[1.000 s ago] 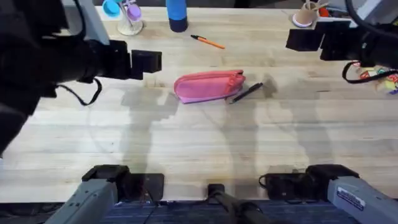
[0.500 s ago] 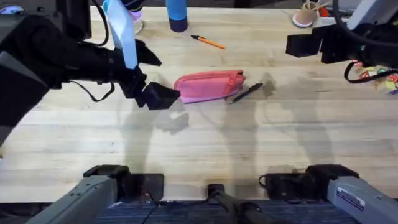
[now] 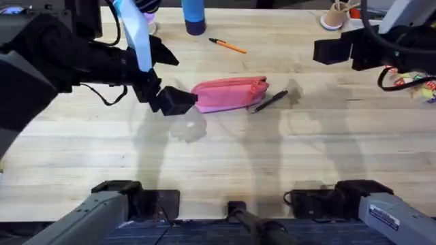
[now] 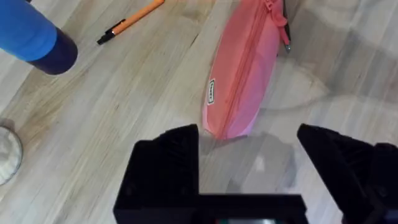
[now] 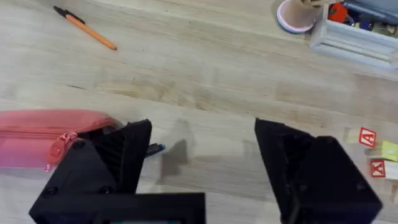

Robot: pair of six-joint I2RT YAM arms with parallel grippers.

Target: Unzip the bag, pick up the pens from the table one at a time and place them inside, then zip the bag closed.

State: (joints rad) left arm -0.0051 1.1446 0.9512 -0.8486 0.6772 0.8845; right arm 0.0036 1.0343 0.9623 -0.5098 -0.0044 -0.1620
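left gripper (image 4: 249, 155) spread wide at closed end of zipped bag (image 3: 228, 94), likely to pin it. right gripper (image 5: 199, 162) spread, hovering well away from bag.

We read a red letter A on a small block (image 5: 367, 136) and a red X on the block beside it (image 5: 377, 167), both on the surface just past the right claw's (image 5: 199, 149) finger. The small white tag on the bag (image 4: 212, 92), ahead of the left claw (image 4: 249, 149), is too small to read.
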